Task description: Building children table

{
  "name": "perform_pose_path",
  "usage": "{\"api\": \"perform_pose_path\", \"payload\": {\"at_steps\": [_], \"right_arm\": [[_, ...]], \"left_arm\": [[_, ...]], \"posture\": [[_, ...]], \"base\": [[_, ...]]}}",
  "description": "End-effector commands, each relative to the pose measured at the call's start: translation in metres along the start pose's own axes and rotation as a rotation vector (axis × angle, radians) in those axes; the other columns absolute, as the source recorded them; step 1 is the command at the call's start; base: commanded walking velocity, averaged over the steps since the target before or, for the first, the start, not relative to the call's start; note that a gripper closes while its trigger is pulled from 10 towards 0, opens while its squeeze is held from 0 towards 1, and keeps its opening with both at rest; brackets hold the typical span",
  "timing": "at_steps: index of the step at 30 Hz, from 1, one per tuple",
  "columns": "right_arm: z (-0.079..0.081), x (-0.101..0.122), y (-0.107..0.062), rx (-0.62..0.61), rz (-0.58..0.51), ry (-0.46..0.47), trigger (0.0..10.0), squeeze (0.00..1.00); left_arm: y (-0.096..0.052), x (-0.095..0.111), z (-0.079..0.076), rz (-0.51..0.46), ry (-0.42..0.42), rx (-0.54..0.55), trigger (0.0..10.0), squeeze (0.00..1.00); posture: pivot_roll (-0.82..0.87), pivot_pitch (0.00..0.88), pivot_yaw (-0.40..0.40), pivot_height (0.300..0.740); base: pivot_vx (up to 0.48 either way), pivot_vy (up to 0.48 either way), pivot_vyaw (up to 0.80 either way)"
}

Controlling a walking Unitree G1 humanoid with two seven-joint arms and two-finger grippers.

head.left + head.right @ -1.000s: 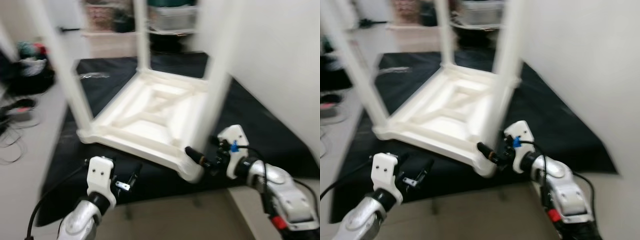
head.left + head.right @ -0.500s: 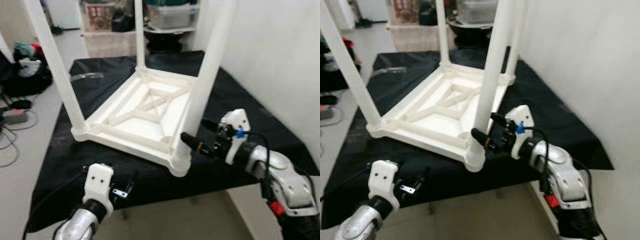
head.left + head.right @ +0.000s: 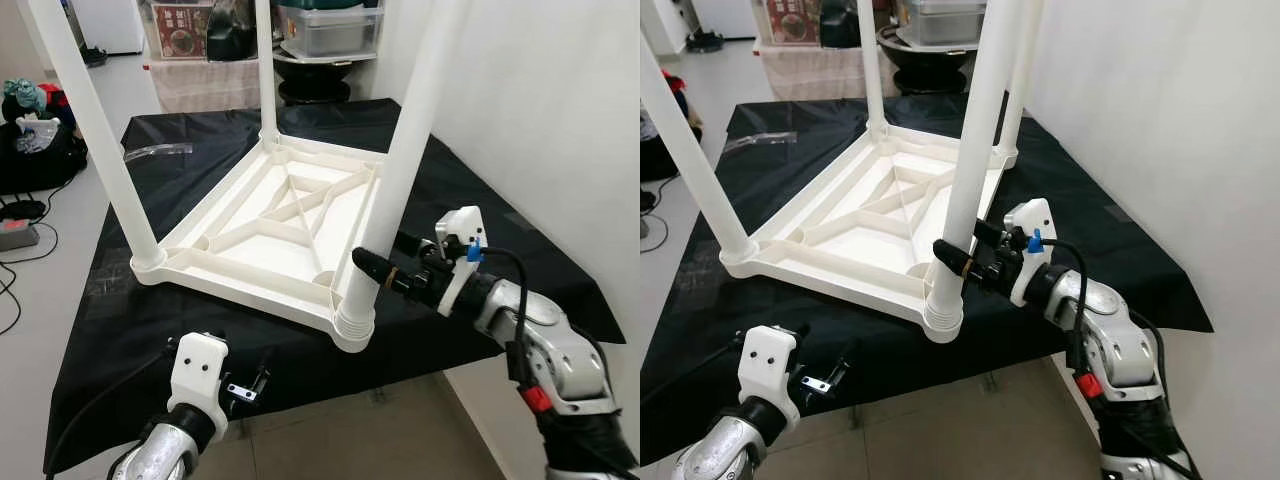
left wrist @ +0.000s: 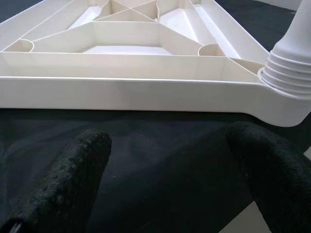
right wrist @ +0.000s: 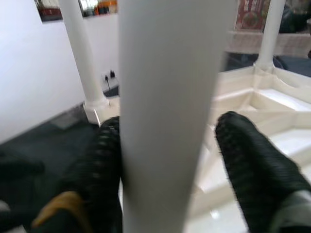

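Observation:
A white plastic children's table lies upside down on a black cloth, its legs standing up. My right gripper is open around the near right leg, a little above its ribbed base. One finger rests against the leg and the other finger stands just off it. My left gripper hangs low at the cloth's front edge, open and holding nothing. Its fingers face the tabletop's near rim.
A white wall runs close along the right. Storage boxes and a dark pot stand behind the cloth. Bags and cables lie on the floor to the left. The cloth's front edge drops off just ahead of me.
The whole view has shifted and sharpened as the camera moved. My right gripper has stayed at the near right leg and now sits slightly higher above its base. The left gripper stays low.

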State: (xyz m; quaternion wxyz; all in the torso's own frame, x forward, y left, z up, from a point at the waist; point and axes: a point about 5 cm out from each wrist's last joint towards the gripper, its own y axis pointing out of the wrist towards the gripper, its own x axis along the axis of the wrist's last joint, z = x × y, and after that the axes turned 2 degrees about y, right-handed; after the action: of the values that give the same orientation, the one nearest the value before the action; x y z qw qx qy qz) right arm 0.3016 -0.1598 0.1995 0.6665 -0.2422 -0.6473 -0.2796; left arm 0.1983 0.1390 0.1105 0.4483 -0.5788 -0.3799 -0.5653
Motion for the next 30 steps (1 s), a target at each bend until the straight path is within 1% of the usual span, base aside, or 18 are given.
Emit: {"api": "perform_pose_path", "payload": {"at_steps": [1, 9, 11, 12, 13, 14, 15, 16, 17, 18, 19, 20, 21, 22, 23, 24, 27, 30], "right_arm": [[-0.004, 0.002, 0.001, -0.032, -0.011, -0.002, 0.0, 0.0], [-0.011, 0.006, 0.002, -0.068, 0.004, -0.029, 0.0, 0.0], [-0.016, 0.007, 0.001, -0.096, 0.012, -0.042, 0.0, 0.0], [-0.025, 0.01, 0.001, -0.144, 0.018, -0.067, 0.0, 0.0], [-0.025, 0.01, 0.001, -0.144, 0.018, -0.067, 0.0, 0.0], [-0.035, 0.014, 0.004, -0.209, 0.037, -0.123, 0.0, 0.0], [-0.035, 0.014, 0.004, -0.209, 0.037, -0.123, 0.0, 0.0], [-0.052, 0.017, 0.008, -0.329, 0.071, -0.21, 0.0, 0.0], [-0.052, 0.017, 0.008, -0.329, 0.071, -0.21, 0.0, 0.0], [-0.078, 0.024, 0.007, -0.583, 0.115, -0.309, 0.0, 0.0], [-0.078, 0.024, 0.007, -0.583, 0.115, -0.309, 0.0, 0.0], [-0.101, 0.033, -0.002, -0.848, 0.119, -0.361, 0.0, 0.0], [-0.101, 0.033, -0.002, -0.848, 0.119, -0.361, 0.0, 0.0], [-0.11, 0.042, -0.001, -0.981, 0.089, -0.369, 0.0, 0.0], [-0.111, 0.047, 0.004, -1.032, 0.064, -0.355, 0.0, 0.0], [-0.111, 0.047, 0.004, -1.032, 0.064, -0.355, 0.0, 0.0], [-0.094, 0.039, 0.025, -0.966, 0.052, -0.304, 0.0, 0.0], [-0.091, 0.034, 0.028, -0.957, 0.058, -0.299, 0.0, 0.0]], "left_arm": [[-0.001, 0.001, -0.001, -0.002, 0.004, -0.005, 10.0, 0.0], [-0.004, 0.002, -0.002, -0.004, 0.007, -0.001, 10.0, 0.0], [-0.004, 0.003, -0.002, -0.004, 0.007, 0.0, 10.0, 0.0], [-0.005, 0.003, -0.003, -0.005, 0.006, 0.0, 10.0, 0.0], [-0.005, 0.003, -0.003, -0.005, 0.006, 0.0, 10.0, 0.0], [-0.006, 0.003, -0.003, -0.006, 0.004, 0.001, 10.0, 0.0], [-0.006, 0.003, -0.003, -0.006, 0.004, 0.001, 10.0, 0.0], [-0.006, 0.004, -0.004, -0.008, 0.003, 0.001, 10.0, 0.0], [-0.006, 0.004, -0.004, -0.008, 0.003, 0.001, 10.0, 0.0], [-0.007, 0.005, -0.005, -0.011, 0.002, 0.002, 10.0, 0.0], [-0.007, 0.005, -0.005, -0.011, 0.002, 0.002, 10.0, 0.0], [-0.008, 0.005, -0.005, -0.013, 0.001, 0.002, 10.0, 0.0], [-0.008, 0.005, -0.005, -0.013, 0.001, 0.002, 10.0, 0.0], [-0.008, 0.006, -0.006, -0.015, 0.0, 0.002, 10.0, 0.0], [-0.008, 0.007, -0.007, -0.017, 0.0, 0.002, 10.0, 0.0], [-0.008, 0.007, -0.007, -0.017, 0.0, 0.002, 10.0, 0.0], [-0.01, 0.009, -0.007, -0.019, -0.002, 0.005, 10.0, 0.0], [-0.01, 0.009, -0.007, -0.02, -0.003, 0.005, 10.0, 0.0]], "posture": [[-0.07, 0.081, -0.063, 0.74], [-0.06, 0.096, -0.068, 0.74], [-0.06, 0.096, -0.068, 0.74], [-0.06, 0.105, -0.074, 0.74], [-0.06, 0.105, -0.074, 0.74], [-0.06, 0.111, -0.075, 0.74], [-0.06, 0.111, -0.075, 0.74], [-0.06, 0.115, -0.078, 0.74], [-0.06, 0.115, -0.078, 0.74], [-0.06, 0.122, -0.081, 0.74], [-0.06, 0.122, -0.081, 0.74], [-0.06, 0.123, -0.08, 0.74], [-0.06, 0.123, -0.08, 0.74], [-0.05, 0.135, -0.088, 0.74], [-0.05, 0.135, -0.088, 0.74], [-0.05, 0.135, -0.088, 0.74], [-0.05, 0.15, -0.091, 0.74], [-0.05, 0.15, -0.091, 0.74]], "base": [[0.0, 0.0, 0.0], [0.0, 0.0, 0.0], [0.0, 0.0, 0.0], [0.0, 0.0, 0.0], [0.0, 0.0, 0.0], [0.0, 0.0, 0.0], [0.0, 0.0, 0.0], [0.0, 0.0, 0.0], [0.0, 0.0, 0.0], [0.0, 0.0, 0.0], [0.0, 0.0, 0.0], [0.0, 0.0, 0.0], [0.0, 0.0, 0.0], [0.0, 0.0, 0.0], [0.0, 0.0, 0.0], [0.0, 0.0, 0.0], [0.0, 0.0, 0.0], [0.0, 0.0, 0.0]]}}
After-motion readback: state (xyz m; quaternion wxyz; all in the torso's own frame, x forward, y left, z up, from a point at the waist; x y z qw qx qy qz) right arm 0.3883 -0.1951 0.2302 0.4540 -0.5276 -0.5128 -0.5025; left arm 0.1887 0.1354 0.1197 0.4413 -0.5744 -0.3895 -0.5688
